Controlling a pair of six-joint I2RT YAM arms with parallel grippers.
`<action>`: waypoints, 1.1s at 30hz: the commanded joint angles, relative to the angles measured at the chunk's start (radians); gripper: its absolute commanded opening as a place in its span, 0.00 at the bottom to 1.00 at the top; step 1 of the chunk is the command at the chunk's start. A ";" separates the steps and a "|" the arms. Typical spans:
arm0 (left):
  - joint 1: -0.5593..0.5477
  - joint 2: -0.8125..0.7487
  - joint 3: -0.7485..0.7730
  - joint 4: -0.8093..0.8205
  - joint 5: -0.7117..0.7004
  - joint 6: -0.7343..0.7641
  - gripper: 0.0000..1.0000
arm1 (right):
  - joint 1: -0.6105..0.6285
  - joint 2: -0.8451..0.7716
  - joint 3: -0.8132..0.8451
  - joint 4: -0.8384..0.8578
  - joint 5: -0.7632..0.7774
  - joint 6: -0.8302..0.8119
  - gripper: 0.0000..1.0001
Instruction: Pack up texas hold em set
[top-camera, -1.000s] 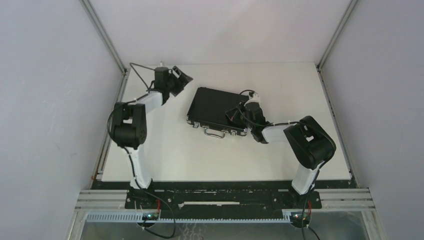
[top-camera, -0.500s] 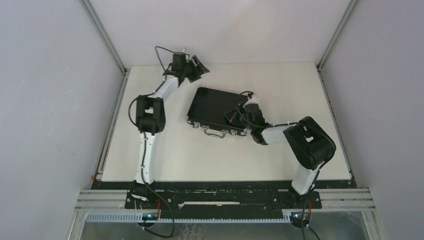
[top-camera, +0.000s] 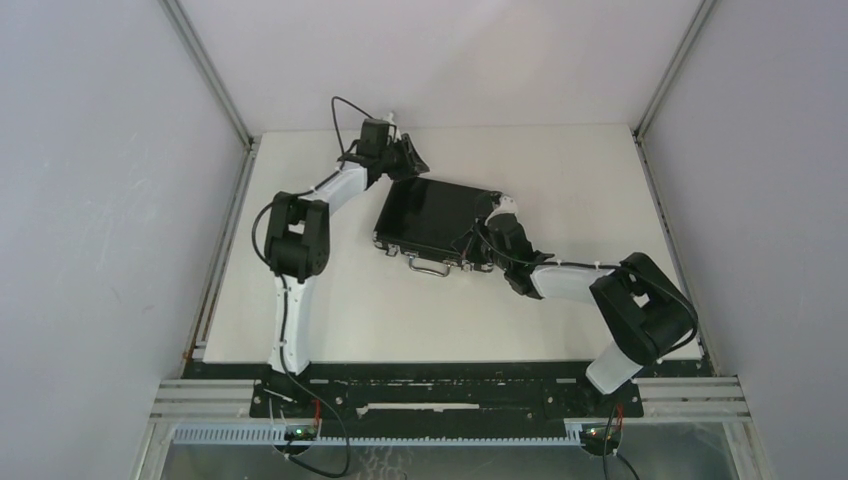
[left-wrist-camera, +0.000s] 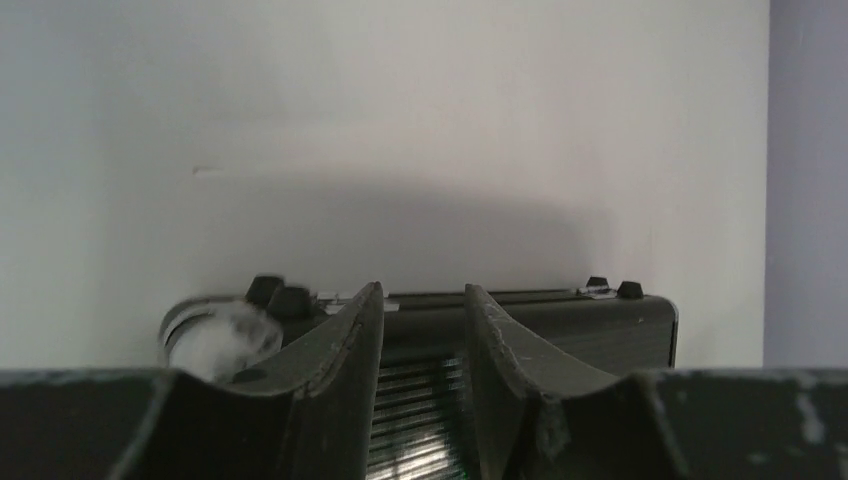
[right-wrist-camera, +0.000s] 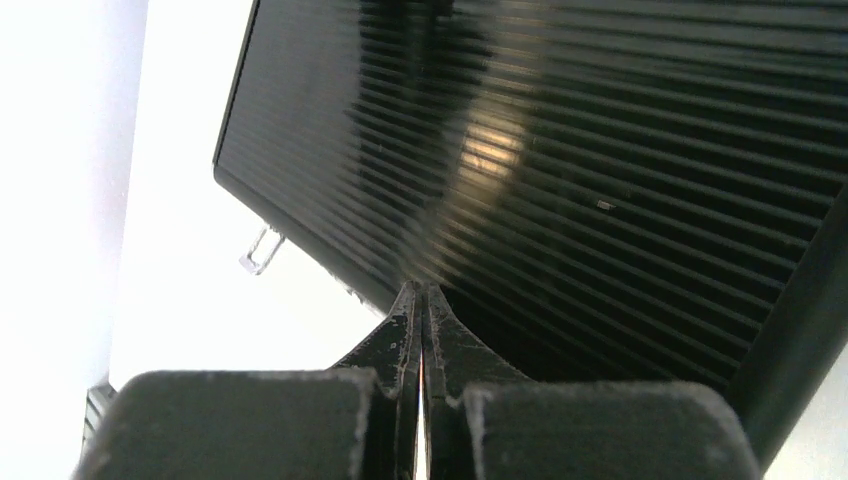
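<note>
You can read no text, label, brand, number or sign in any view; the case (top-camera: 432, 212) shows only plain black ribbing and glare.

Briefcase (top-camera: 432, 218): one, black with silver edges
Handle (top-camera: 428, 266): one, on the briefcase
Studs (left-wrist-camera: 290, 298): four, in two pairs along the briefcase's edge
Arms: two, left arm (top-camera: 300, 215) and right arm (top-camera: 600, 285)
Grippers: two, left gripper (left-wrist-camera: 422, 300) and right gripper (right-wrist-camera: 420, 295)
Fingers (left-wrist-camera: 345, 350): two on each gripper
Table (top-camera: 560, 170): one

The left end effector (left-wrist-camera: 422, 335) far forward, narrowly parted; the right end effector (right-wrist-camera: 420, 315) low, pressed closed.
</note>
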 joint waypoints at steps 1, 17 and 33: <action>-0.022 -0.093 -0.189 -0.204 -0.121 0.090 0.42 | 0.035 -0.049 -0.029 -0.179 0.048 -0.070 0.00; 0.019 0.240 0.537 -0.661 -0.265 0.049 0.65 | 0.109 -0.259 -0.016 -0.362 0.221 -0.152 0.00; -0.070 0.163 0.376 -0.889 -0.387 0.295 0.58 | 0.084 -0.260 0.020 -0.358 0.198 -0.162 0.02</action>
